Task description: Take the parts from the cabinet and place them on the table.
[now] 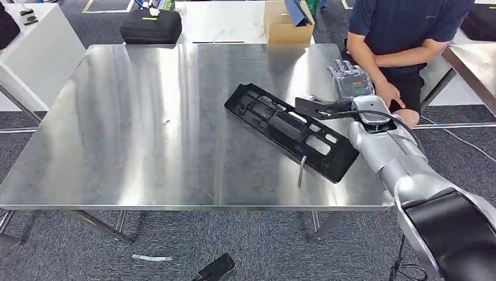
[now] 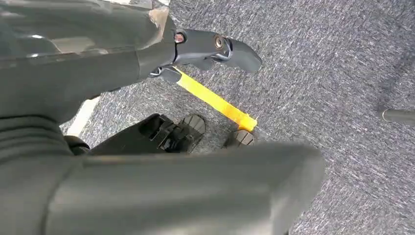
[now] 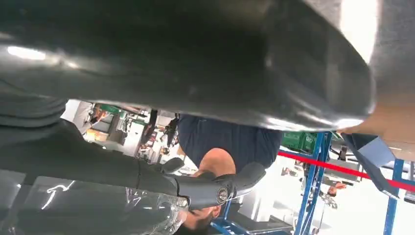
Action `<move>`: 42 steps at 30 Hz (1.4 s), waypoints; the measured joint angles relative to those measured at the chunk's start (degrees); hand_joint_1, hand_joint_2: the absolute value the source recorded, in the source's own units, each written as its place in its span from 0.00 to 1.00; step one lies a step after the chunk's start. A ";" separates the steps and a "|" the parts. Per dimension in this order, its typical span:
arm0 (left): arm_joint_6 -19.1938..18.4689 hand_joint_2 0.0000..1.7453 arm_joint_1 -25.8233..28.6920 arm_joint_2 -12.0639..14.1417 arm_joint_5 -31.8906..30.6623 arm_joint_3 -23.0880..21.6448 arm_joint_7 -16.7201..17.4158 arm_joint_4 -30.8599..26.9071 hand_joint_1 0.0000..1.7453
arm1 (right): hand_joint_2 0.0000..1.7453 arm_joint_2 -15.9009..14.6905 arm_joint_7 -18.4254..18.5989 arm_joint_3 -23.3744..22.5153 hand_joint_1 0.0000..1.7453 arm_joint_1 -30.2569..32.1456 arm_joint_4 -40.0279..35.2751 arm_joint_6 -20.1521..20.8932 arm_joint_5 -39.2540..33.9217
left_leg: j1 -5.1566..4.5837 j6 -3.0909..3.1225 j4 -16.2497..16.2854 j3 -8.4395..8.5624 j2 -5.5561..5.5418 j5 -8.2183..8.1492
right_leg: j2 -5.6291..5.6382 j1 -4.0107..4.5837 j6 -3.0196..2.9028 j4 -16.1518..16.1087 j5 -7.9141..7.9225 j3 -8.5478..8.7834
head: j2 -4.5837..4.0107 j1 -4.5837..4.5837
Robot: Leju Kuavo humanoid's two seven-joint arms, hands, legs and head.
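**Part on table, right hand beyond its far long side: release and withdrawal**

Task item: long black moulded plastic frame part [image 1: 289, 130], ribbed, with rectangular cut-outs and small round bosses. It lies flat on the brushed stainless-steel table [image 1: 146, 129], diagonally, near end toward 5 o'clock of the tabletop, far end toward 10 o'clock from there. Near end sits close to the table's front edge but appears fully supported. A thin pale strip [image 1: 301, 170] projects from its near side toward 6 o'clock; purpose unclear.

Right hand [image 1: 351, 82], dark fingers under a clear glossy cover, sits at 2 o'clock from the part's centre, raised beyond its far long side. Fingers look extended and side by side with nothing between them. In the right wrist view the hand [image 3: 161, 186] shows a straightened dark finger and no contact with the part.

Judgement: placement looks done or nearly so. Best next step: lift clear and draw back along the arm's line, keeping the black wrist bracket [image 1: 319, 108], which overhangs the part, from snagging it. Smooth steel gives little friction; a nudge would slide the part.

Left hand [image 2: 205, 49] hangs over grey carpet [image 2: 333, 73], fingers loosely extended, holding nothing.

A person in a dark blue shirt [image 1: 403, 29] sits at 1 o'clock, close to the right hand; withdraw slowly.
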 joint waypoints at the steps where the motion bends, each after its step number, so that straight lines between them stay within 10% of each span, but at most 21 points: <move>1: -0.09 0.00 0.00 0.00 0.00 0.00 0.00 0.00 0.00 | 0.00 0.00 -0.22 0.00 0.00 0.00 0.00 0.02 0.00 | 0.00 0.00 0.00 0.00 0.00 0.00 | 0.00 0.00 0.00 0.00 0.00 0.00 | 0.00 0.00; 12: 1.14 0.00 0.66 0.46 1.27 1.15 -3.89 0.00 0.00 | 0.00 -2.76 -1.66 -4.73 0.00 -1.89 -4.11 -9.88 -3.70 | -0.06 0.01 0.01 0.01 -0.07 0.00 | -0.01 0.00 0.00 0.00 0.00 -0.01 | 0.00 0.00; 19: 5.25 0.00 2.27 1.31 2.03 2.89 -5.81 0.00 0.00 | 0.00 -13.16 -5.45 -13.16 0.00 -5.58 -9.07 -15.67 -10.41 | -0.27 0.21 0.02 -0.01 -0.30 -0.09 | -0.25 0.00 0.05 -0.04 -0.04 0.03 | 0.00 -0.02; 25: 7.48 0.00 3.62 2.32 2.36 4.07 -7.39 0.00 0.00 | 0.00 -22.63 -16.38 -22.04 0.00 -3.77 -12.20 -12.65 -27.53 | -0.34 0.52 0.03 -0.09 -0.27 -0.22 | -0.28 -0.04 0.06 -0.09 -0.05 0.05 | 0.00 -0.02; 30: 8.59 0.00 3.65 2.60 2.27 4.24 -8.11 0.00 0.00 | 0.00 -25.95 -16.70 -22.84 0.00 -0.03 -15.45 -13.05 -31.17 | -0.38 0.72 0.03 -0.03 0.09 -0.36 | 0.08 -0.10 0.06 -0.11 -0.04 0.04 | 0.00 -0.02; 31: 8.98 1.00 3.70 2.62 2.40 4.31 -8.17 0.00 0.00 | 0.00 -26.34 -16.08 -22.84 0.00 0.37 -15.78 -13.88 -31.65 | -0.38 0.72 0.03 -0.01 0.09 -0.35 | 0.07 -0.09 0.06 -0.11 -0.04 0.03 | 0.00 0.00; 41: 12.28 1.00 5.74 2.95 4.22 5.64 -8.68 0.00 0.00 | 0.00 -36.18 -15.80 -25.69 0.00 5.80 -14.60 -20.09 -41.95 | -0.36 0.84 0.02 0.04 -0.44 -0.33 | -0.40 -0.06 0.41 -0.11 -0.31 0.29 | 0.00 0.02; 42: 12.33 0.00 5.78 3.02 4.28 5.70 -8.72 0.00 0.00 | 0.00 -36.57 -16.02 -26.06 0.00 6.73 -14.49 -20.15 -42.18 | -0.41 0.87 0.01 -0.02 -0.38 -0.37 | -0.34 -0.15 0.42 -0.11 -0.31 0.27 | 0.00 0.00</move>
